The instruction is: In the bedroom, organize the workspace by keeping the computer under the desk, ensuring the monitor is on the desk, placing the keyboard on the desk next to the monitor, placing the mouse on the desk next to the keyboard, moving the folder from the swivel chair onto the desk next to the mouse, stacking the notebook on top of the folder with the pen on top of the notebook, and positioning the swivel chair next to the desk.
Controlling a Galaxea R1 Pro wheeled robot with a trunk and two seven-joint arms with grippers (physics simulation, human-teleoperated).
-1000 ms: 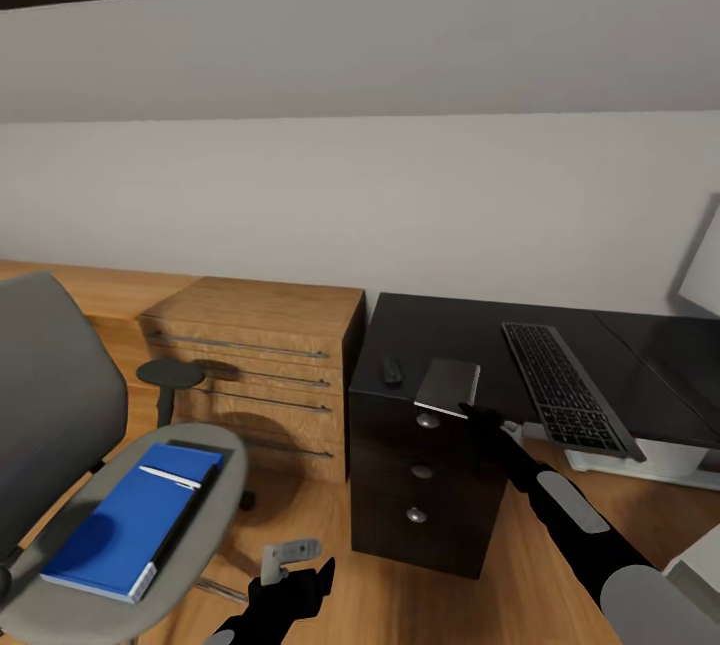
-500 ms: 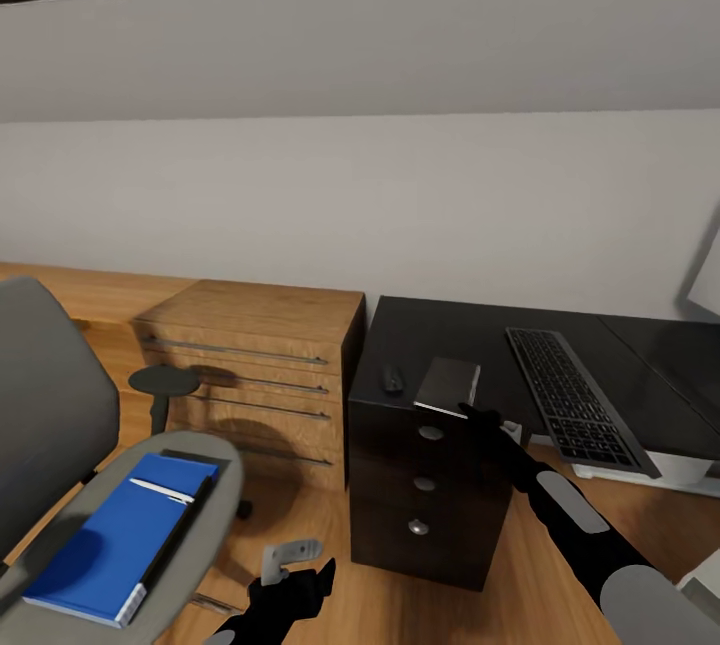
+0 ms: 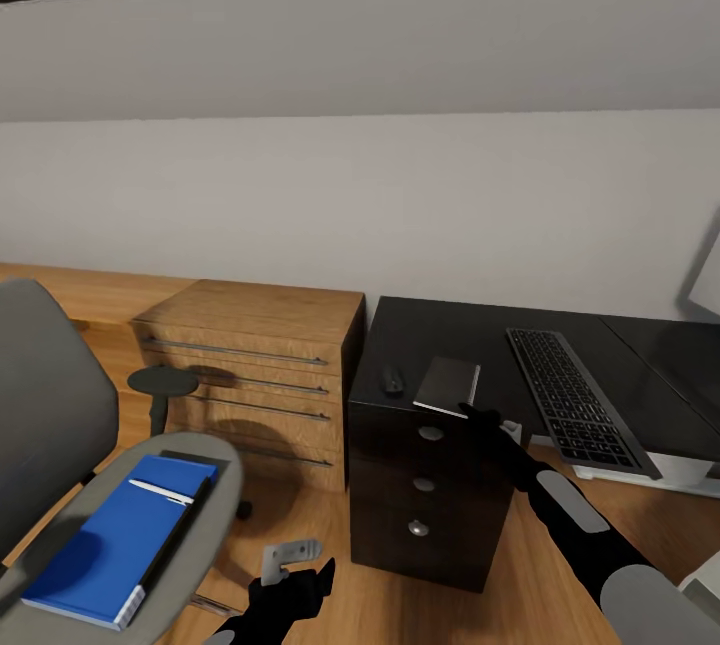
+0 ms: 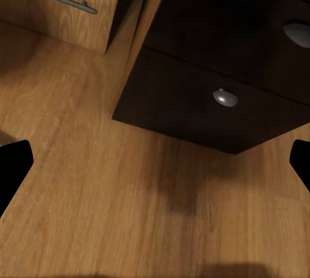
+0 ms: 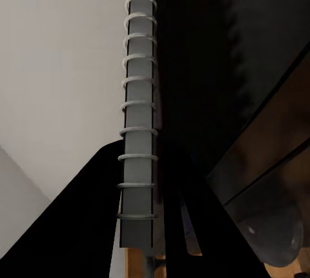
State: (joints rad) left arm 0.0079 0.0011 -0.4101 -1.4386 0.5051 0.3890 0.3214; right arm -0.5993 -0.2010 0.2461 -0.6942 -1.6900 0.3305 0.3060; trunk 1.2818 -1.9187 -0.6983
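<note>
1. Nearest you, your left tool [image 3: 300, 565] hangs low over the plank floor [image 4: 97, 194] with its fingers spread wide and nothing between them. In the left wrist view the black fingertips sit at the two side edges, with the drawer unit [image 4: 213, 64] of the counter ahead.

2. To your left, the folder [image 3: 115, 535] lies flat on the seat of the swivel chair [image 3: 50, 425], with the pen [image 3: 160, 492] resting across its far end. Both are well apart from either tool.

3. Your right tool [image 3: 470, 412] is clamped on the notebook [image 3: 447, 385]. The right wrist view shows its wire-bound spine [image 5: 137, 97] running straight out between the black fingers [image 5: 97, 213]. The notebook is held at the near edge of the counter [image 3: 460, 330], above the drawer unit; I cannot tell whether it rests on the top or hangs just clear.

4. Just beside the notebook, a small dark mouse [image 3: 392, 380] sits on the counter. Farther right lies the keyboard [image 3: 570, 395], and a sliver of the monitor [image 3: 705, 280] shows at the edge of the head view.

5. By my reading, you are handling the notebook while the folder is not yet on the counter. Since the notebook must end on top of the folder, the next move calls for parking it and fetching the folder with the free left tool, keeping the pen from rolling off.
</note>
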